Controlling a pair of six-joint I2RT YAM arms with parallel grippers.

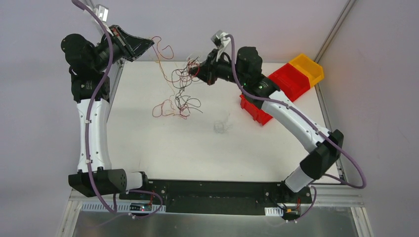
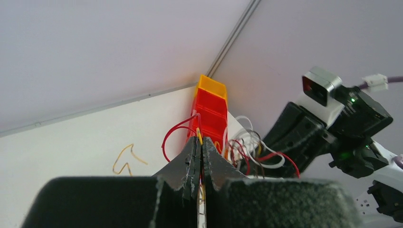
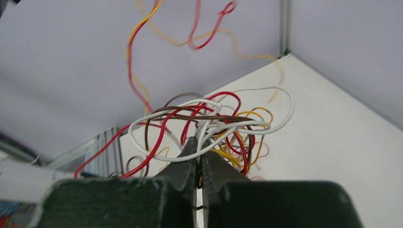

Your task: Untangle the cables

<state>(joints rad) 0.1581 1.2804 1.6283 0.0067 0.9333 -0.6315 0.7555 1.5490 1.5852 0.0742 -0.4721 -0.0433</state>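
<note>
The cables (image 1: 178,91) are thin red, yellow, black and white wires hanging in a loose tangle between my two raised grippers, the lowest loops resting on the white table (image 1: 163,148). My left gripper (image 1: 149,43) is at the back left, shut on red and yellow wires (image 2: 199,135). My right gripper (image 1: 193,69) is to its right, shut on the curly bundle (image 3: 209,126) of white, red, brown and yellow loops. Strands run up from the bundle toward the left gripper.
Red bins (image 1: 291,81) and a yellow bin (image 1: 307,68) stand at the table's back right, one red bin (image 1: 254,111) under my right arm. A lone yellow wire (image 2: 126,159) lies on the table. A small faint wire scrap (image 1: 221,127) lies mid-table.
</note>
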